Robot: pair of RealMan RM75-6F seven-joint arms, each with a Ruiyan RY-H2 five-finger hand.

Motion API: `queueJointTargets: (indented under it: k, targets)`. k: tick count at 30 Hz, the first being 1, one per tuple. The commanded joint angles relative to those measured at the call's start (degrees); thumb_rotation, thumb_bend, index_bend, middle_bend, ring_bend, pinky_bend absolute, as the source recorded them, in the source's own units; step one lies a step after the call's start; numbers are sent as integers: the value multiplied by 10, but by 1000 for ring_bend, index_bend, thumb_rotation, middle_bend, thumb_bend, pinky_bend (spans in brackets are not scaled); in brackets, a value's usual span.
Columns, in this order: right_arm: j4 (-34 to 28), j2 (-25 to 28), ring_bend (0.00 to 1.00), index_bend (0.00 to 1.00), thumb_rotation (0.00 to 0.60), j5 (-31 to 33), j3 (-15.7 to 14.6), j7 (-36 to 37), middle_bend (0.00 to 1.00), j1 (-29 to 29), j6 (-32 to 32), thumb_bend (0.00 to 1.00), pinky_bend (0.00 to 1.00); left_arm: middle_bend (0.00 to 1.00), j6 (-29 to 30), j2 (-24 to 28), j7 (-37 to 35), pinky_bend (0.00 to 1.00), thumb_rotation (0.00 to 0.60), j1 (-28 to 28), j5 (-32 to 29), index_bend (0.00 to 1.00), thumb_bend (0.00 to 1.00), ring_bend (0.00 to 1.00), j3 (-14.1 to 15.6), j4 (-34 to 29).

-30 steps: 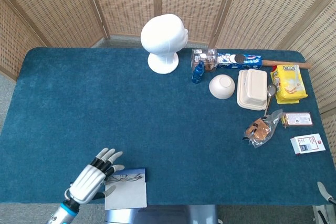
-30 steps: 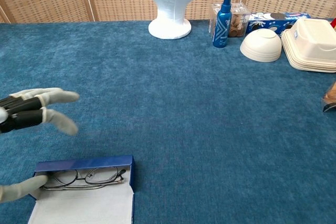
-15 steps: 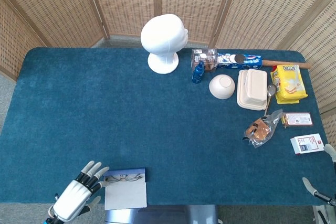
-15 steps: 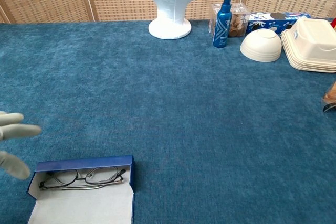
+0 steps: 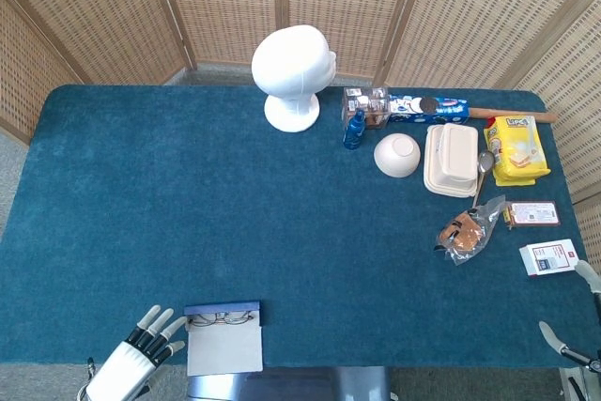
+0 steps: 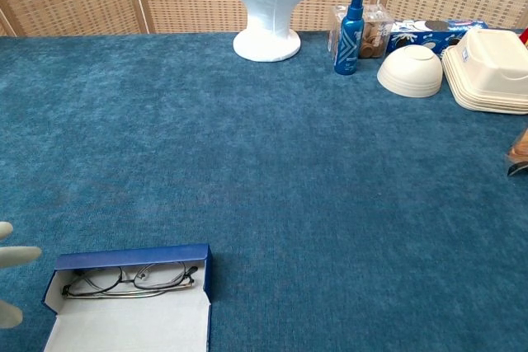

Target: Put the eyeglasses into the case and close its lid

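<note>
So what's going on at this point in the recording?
The eyeglasses already lie inside the open blue case, whose white lid is still flat open at the near table edge. The left hand sits beside the case with fingers spread, holding nothing. Only fingertips of the right hand show at the far right edge. Closing the lid remains.

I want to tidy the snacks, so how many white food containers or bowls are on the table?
2, counting a stack as one: an upturned white bowl right of the blue bottle, and a stack of white food containers just right of that bowl.
</note>
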Motion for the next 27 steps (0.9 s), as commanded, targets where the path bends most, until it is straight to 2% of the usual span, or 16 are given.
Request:
queueJointTargets:
  k: [1,7,27]
  targets:
    - [1,3,0,0,502,-2,-2,-1,168,-2,5,237,180,120,9,-19,-6,0,600,6,17,317,284,0,-3,37]
    - [5,7,0,0,503,-1,-6,3,167,-7,15,238,181,113,25,-44,9,0,600,10,44,301,272,0,-5,98]
    - [36,5,0,0,504,-1,-14,38,168,-17,37,238,181,80,46,-90,-8,0,600,26,56,239,272,0,-4,203]
